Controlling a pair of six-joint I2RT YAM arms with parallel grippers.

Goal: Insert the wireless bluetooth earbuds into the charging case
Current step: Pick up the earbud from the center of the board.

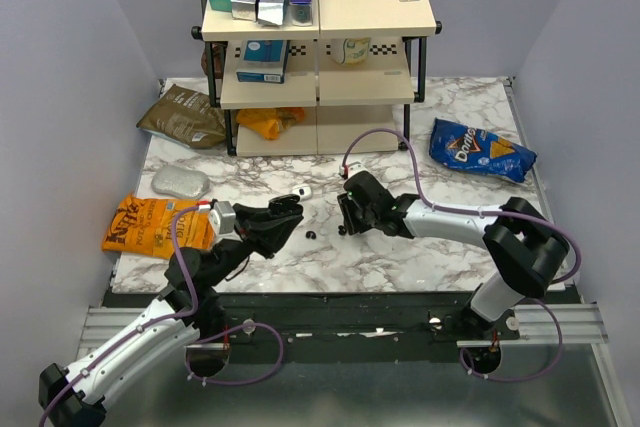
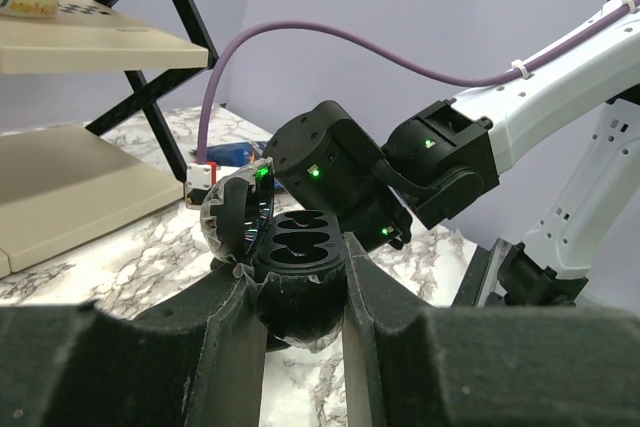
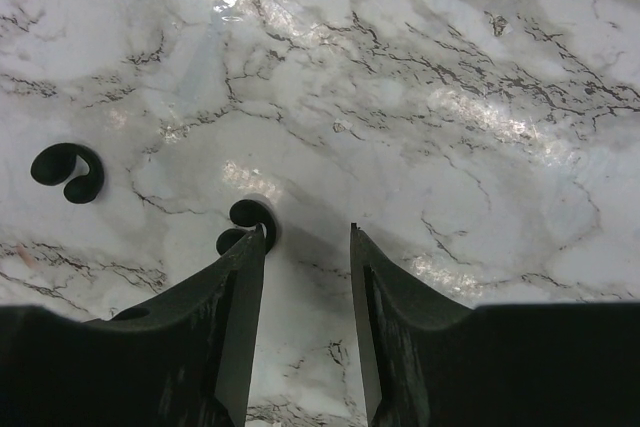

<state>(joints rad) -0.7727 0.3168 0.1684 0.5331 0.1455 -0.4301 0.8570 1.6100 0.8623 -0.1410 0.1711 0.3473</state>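
The left claw (image 2: 298, 272) grips the open charging case (image 2: 300, 237); the right claw (image 3: 308, 237) hangs half-open, empty. The earbud (image 3: 248, 223) beside its finger, perhaps touching, looks light, slick: pinch its round body.

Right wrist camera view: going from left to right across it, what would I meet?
One earbud → second earbud → the open gap of the right gripper → its finger on the far side of that gap.

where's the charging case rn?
The charging case is clamped in the left gripper, lid open and both wells empty. In the top view it sits left of centre over the marble table, facing the right gripper.
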